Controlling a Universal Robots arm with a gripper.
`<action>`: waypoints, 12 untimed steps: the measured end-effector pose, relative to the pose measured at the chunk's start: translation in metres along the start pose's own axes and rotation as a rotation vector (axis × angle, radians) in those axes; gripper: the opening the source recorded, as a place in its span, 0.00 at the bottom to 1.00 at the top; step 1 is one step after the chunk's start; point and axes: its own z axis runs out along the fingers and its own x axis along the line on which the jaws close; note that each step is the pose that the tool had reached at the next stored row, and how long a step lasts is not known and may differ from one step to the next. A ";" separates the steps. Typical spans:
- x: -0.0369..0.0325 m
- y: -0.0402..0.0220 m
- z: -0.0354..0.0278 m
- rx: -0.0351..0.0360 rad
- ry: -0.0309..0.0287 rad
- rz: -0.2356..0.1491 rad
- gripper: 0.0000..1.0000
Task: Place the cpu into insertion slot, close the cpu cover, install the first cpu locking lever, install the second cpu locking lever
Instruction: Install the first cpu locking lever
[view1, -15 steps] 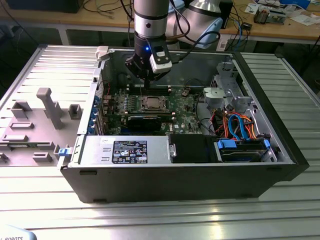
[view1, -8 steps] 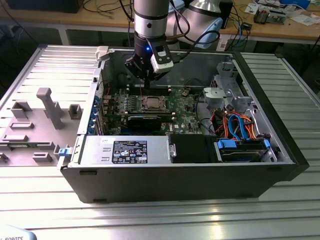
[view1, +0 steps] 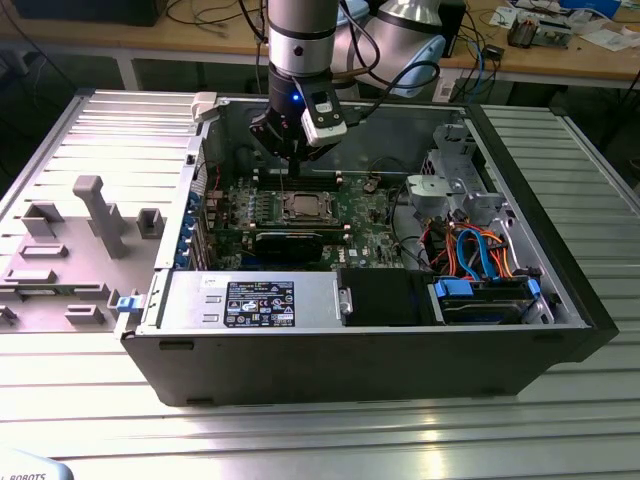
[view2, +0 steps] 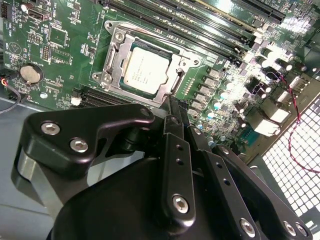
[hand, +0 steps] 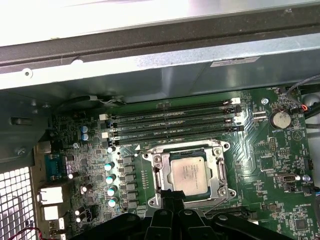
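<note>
Black two-fingered claw, tips pinched together with nothing visible between them, hangs at the near edge of the silver-rimmed square insertion slot. Probably kept narrow to work the latch hardware. Flat silver-grey square cpu sits seated in the slot, thin silver windowed cpu cover lying down around it. Beyond: long black memory slots, then grey steel case wall, crowding the far side.

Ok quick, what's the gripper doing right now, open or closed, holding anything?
Gripper: jaws closed, nothing visible between them, tips beside the cpu cover.
</note>
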 end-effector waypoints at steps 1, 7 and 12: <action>0.0003 0.0000 0.0001 -0.0001 -0.0005 -0.002 0.11; 0.0077 -0.0010 0.0032 -0.0005 -0.0019 -0.033 0.11; 0.0164 -0.0022 0.0038 -0.0008 -0.0054 -0.065 0.11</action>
